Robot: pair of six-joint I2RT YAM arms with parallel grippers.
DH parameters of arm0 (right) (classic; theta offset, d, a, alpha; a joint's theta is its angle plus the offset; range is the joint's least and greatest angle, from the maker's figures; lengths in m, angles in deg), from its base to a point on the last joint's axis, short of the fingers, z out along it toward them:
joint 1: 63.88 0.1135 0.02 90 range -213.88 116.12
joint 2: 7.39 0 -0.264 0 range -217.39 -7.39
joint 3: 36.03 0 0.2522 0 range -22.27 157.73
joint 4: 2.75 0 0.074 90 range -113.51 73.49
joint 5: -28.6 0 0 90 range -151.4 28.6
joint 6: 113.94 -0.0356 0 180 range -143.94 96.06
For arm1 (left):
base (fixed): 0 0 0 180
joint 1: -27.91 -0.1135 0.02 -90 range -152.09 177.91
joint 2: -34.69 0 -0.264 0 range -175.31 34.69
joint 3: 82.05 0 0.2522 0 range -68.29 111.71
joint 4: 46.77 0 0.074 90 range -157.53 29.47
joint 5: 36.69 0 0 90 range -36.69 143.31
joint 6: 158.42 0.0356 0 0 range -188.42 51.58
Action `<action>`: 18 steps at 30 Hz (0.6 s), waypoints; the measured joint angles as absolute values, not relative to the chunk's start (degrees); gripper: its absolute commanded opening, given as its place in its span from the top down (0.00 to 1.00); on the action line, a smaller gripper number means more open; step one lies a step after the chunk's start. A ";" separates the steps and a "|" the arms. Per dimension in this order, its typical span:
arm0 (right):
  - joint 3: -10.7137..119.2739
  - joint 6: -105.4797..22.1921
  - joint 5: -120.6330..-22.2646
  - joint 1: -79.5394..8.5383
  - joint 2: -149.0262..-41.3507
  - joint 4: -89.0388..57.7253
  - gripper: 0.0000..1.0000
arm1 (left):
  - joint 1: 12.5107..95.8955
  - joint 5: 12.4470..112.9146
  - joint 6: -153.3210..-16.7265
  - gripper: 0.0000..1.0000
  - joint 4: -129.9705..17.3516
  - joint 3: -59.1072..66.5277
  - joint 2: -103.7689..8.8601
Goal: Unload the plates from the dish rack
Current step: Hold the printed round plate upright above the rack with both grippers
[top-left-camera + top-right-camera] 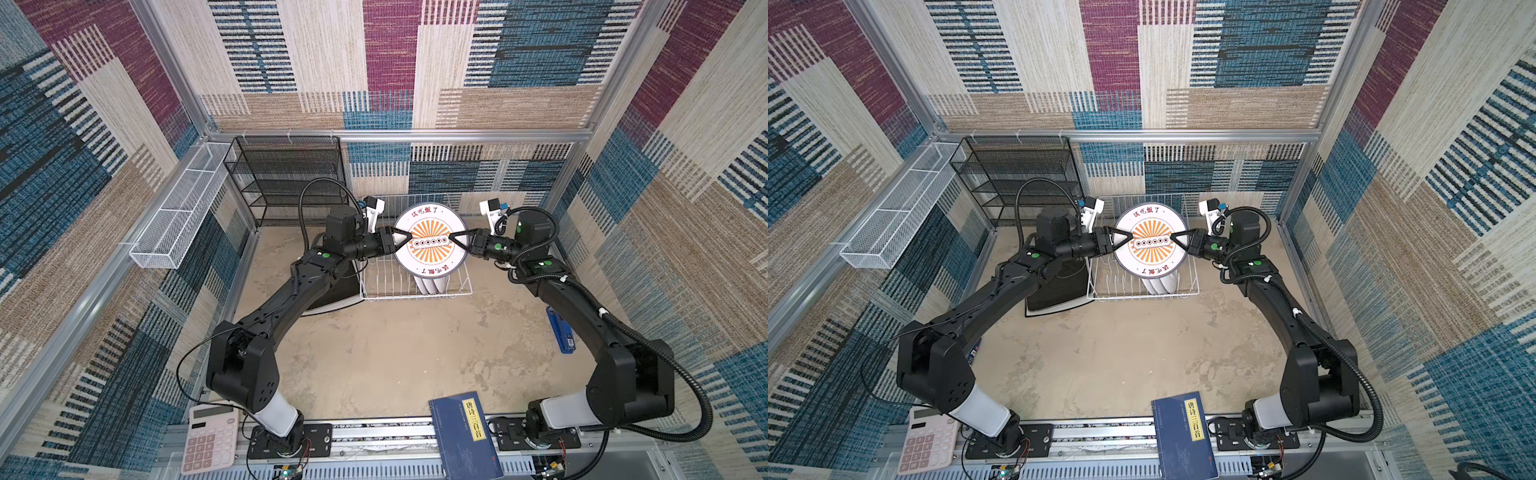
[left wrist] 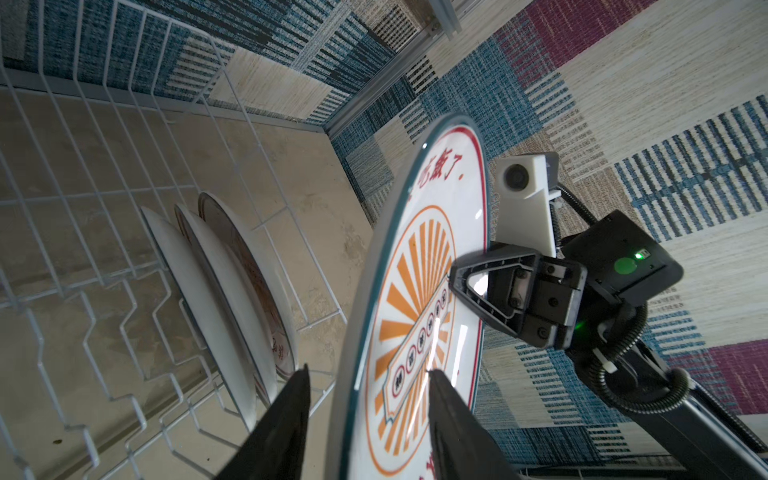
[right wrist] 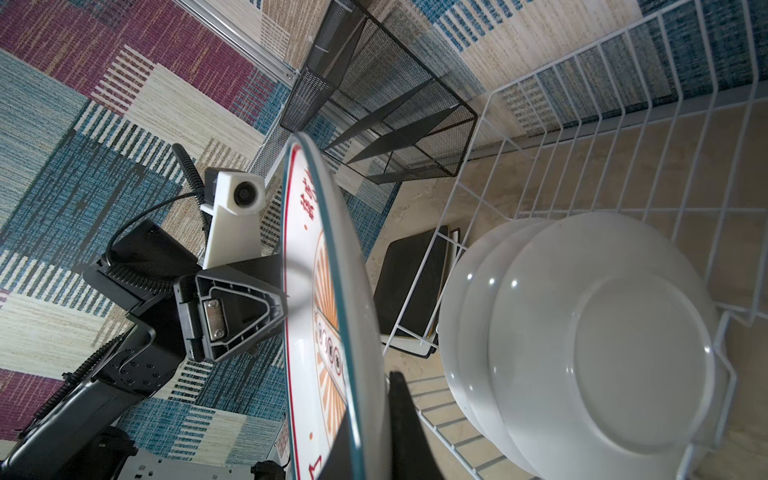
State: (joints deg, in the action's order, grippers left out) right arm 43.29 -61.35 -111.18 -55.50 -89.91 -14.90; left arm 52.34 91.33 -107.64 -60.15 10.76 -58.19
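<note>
- The round plate [image 1: 429,259], printed with an orange sunburst and red "该吃饭了", is held above the dish rack [image 1: 376,293].
- The right gripper [image 1: 453,240] is clamped on its rim.
- The left gripper [image 1: 409,237] straddles the opposite rim, jaws apart, one side clear of the plate.
- The blue book [image 1: 463,440] reads "唐诗三百首".

Three walls [image 1: 390,62] close you in, hung with a woven patchwork covering in blue, maroon, cream and tan, striped in places. A bare aluminium frame [image 1: 415,135] runs up the wall joints and across the back. Your tabletop [image 1: 395,353] is mottled beige with paler stains. A black mesh shelf unit [image 1: 286,178] stands at its far left corner, and a long white mesh trough [image 1: 183,208] sits along the left wall's rail. The light is soft and even.
</note>
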 measured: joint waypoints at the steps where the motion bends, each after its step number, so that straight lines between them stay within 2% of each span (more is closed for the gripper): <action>1: 43.35 -61.33 -111.46 -55.50 -90.11 -14.92 1.00 | 52.38 91.85 -107.68 0.67 -60.43 11.08 -58.43; 5: 43.51 -61.42 -112.92 -55.50 -90.67 -14.88 1.00 | 52.32 92.88 -107.64 0.78 -61.50 12.07 -58.74; 9: 43.66 -61.44 -113.62 -55.61 -90.85 -14.83 0.82 | 52.19 93.41 -108.32 0.99 -62.44 12.18 -58.70; 14: 44.18 -61.55 -113.60 -55.35 -90.96 -14.86 0.67 | 52.14 93.95 -107.07 1.00 -65.13 12.68 -57.65; 18: 44.18 -60.76 -112.79 -55.59 -90.39 -14.90 0.45 | 51.77 93.71 -105.15 1.00 -68.10 12.92 -55.50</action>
